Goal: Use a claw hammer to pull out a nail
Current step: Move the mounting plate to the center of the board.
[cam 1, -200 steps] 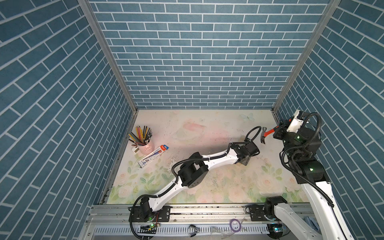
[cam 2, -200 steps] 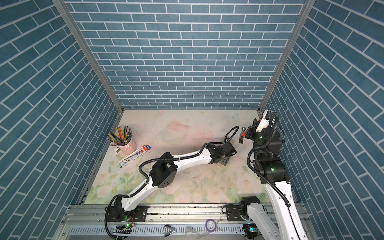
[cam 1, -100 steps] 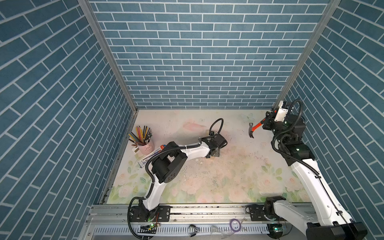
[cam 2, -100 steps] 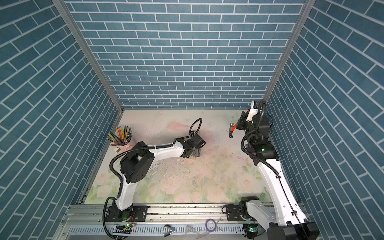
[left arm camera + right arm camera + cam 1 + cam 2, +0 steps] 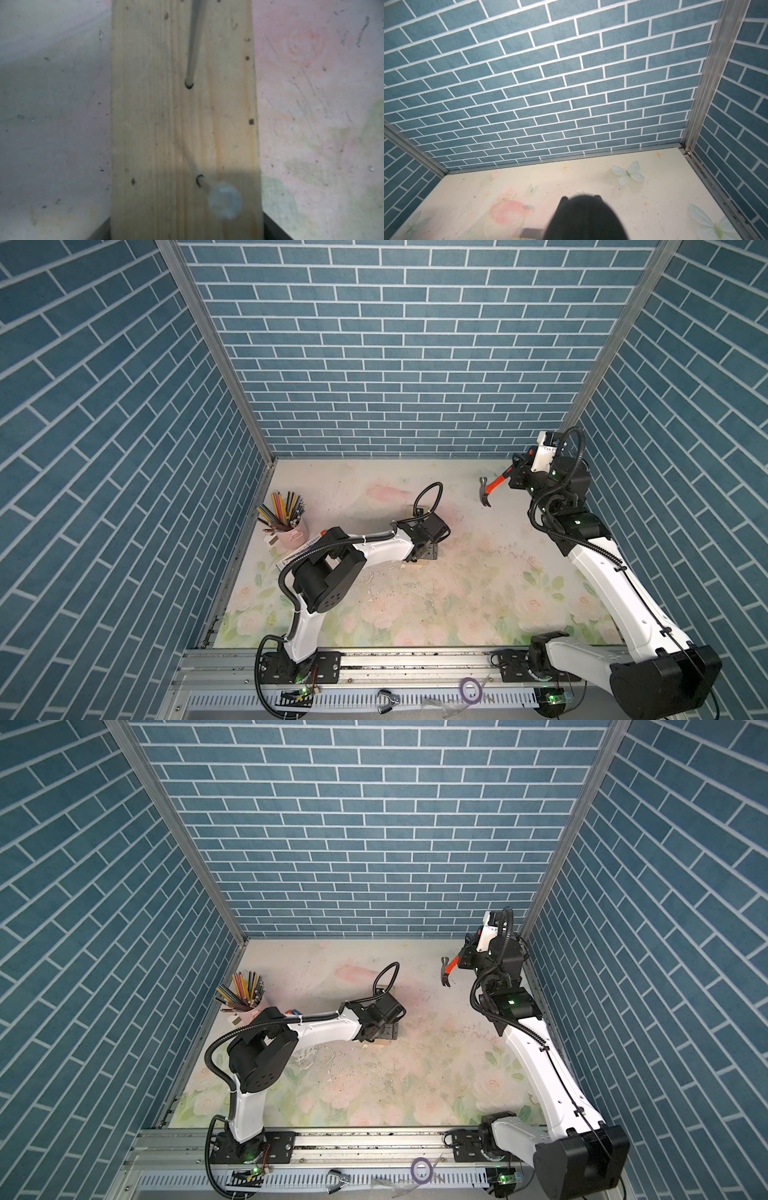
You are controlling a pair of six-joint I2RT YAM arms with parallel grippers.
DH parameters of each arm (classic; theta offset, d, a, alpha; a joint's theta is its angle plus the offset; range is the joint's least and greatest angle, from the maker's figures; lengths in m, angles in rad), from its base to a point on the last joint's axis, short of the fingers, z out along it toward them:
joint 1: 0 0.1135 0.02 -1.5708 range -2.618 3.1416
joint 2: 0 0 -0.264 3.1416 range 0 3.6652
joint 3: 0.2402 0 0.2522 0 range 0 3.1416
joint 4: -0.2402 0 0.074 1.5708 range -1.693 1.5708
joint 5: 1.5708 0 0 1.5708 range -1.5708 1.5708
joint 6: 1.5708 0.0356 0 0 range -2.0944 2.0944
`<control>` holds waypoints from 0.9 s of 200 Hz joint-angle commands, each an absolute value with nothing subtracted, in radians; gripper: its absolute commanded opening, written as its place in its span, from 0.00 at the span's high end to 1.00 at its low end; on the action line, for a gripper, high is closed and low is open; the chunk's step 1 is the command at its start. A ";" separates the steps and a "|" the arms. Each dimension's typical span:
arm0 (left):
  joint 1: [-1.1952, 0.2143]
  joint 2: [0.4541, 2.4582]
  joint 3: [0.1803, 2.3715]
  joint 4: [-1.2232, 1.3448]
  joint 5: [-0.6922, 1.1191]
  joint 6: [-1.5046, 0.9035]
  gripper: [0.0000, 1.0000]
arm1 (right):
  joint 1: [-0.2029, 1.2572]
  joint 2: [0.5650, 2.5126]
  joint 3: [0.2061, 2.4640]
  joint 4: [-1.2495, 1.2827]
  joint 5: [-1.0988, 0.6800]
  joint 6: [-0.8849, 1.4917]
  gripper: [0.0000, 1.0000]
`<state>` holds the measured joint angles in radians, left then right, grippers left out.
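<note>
White arm links [image 5: 384, 551], blk joints [image 5: 324, 587], blk ribbed cables [image 5: 432, 484], green LEDs [image 5: 577, 521]

- Both top views: bright, even light from overhead, no glare. Shadows on the bench [image 5: 478, 605] are soft and short.
- Wide lens: brick walls [image 5: 104, 406] splay outward toward the frame edges.
- Claw hammer [image 5: 492, 488] [image 5: 451, 968] is small but crisp.
- Left wrist: dim, soft overall. Nail head [image 5: 225, 202] fully defocused, with a shadow band across the wood block [image 5: 182, 124] beside it.
- Right wrist: walls sharp, black blob [image 5: 588, 218] at the frame edge blurred.
</note>
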<state>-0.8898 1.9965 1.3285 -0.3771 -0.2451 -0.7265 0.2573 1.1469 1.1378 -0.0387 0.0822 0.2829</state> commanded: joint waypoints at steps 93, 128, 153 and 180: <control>-0.880 1.850 1.221 -0.233 -0.071 -0.770 0.13 | 0.268 1.064 1.136 0.067 0.100 0.314 1.00; -0.901 1.879 1.224 -0.254 -0.072 -0.768 0.13 | 0.268 1.030 1.111 0.063 0.114 0.308 1.00; -0.923 1.896 1.233 -0.277 -0.057 -0.754 0.13 | 0.268 1.013 1.102 0.050 0.118 0.296 1.00; -0.934 1.865 1.245 -0.238 -0.017 -0.716 0.13 | 0.268 0.993 1.087 0.043 0.133 0.290 1.00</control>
<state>-0.9195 1.8786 1.2259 -0.2577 -0.0498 -0.7422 0.2638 1.0431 1.0836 -0.0376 0.1055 0.2829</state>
